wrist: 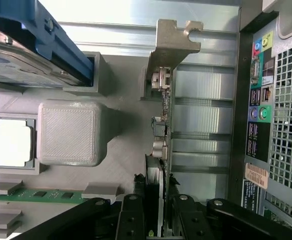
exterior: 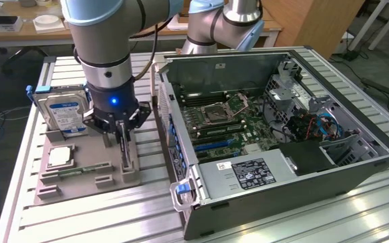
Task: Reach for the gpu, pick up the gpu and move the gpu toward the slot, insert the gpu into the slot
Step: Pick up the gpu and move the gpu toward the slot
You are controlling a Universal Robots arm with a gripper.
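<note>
Gpu (wrist: 162, 127) (on edge in gray holder (exterior: 79, 190)) directly beneath the gripper (wrist: 157, 206)

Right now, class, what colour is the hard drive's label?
The label is blue and white, clearest in the exterior view.

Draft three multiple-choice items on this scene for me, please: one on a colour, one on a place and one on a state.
1. The slot is: A blue; B red; C white.
2. The gpu is: A in the slot; B in the gray fixture; C in a person's hand.
3. The gpu is: A lying flat; B hanging in the air; C standing on edge.
Answers: 1 A, the strip shows blue in the exterior view. 2 B, the card sits in a fixture holder with the gripper over it. 3 C, the wrist view shows it edge-on.
</note>
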